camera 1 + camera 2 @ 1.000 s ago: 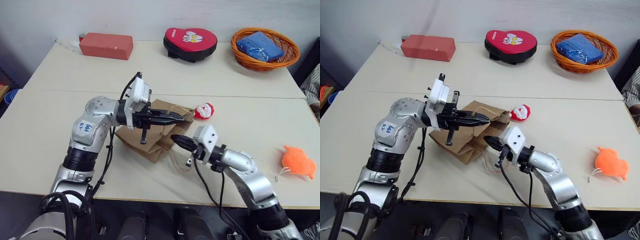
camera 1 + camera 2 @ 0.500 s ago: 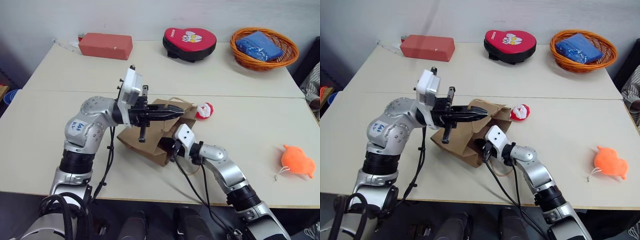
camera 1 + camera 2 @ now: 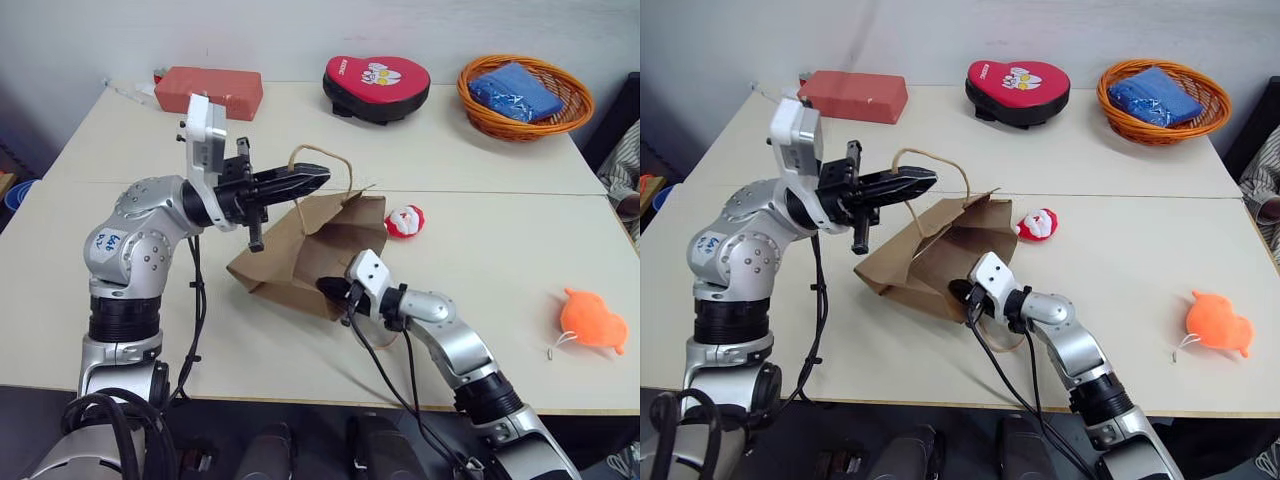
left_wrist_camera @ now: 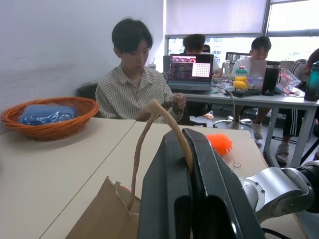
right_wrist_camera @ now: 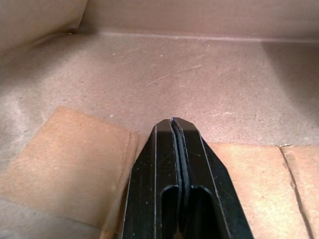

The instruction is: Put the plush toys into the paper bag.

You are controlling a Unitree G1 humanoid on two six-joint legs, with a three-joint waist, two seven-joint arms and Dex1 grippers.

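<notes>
Readable writing: only a blue handwritten mark on the white sticker on your left arm, not legible; the red heart-shaped pad (image 3: 377,86) carries a white paw print and a line of white text too small to read. Your left tool (image 3: 318,177) is pinched closed on the paper bag's handle (image 3: 320,165), held above the table (image 3: 480,180). Compared with a second ago it has gone up and toward your left, so the paper bag (image 3: 305,250) is no longer flat: its mouth edge is lifted and the bag stands tilted. Your right tool (image 5: 173,124) has its fingers pressed together, holding nothing, and has pushed inside the bag's mouth; a second ago it was just outside. The Santa toy (image 3: 405,221) lies on the table just beside the bag's far corner, unmoved. The orange toy (image 3: 593,322) lies well apart near your right edge. An orange basket (image 3: 522,92) with blue cloth and a red block (image 3: 209,90) sit at the far side.
</notes>
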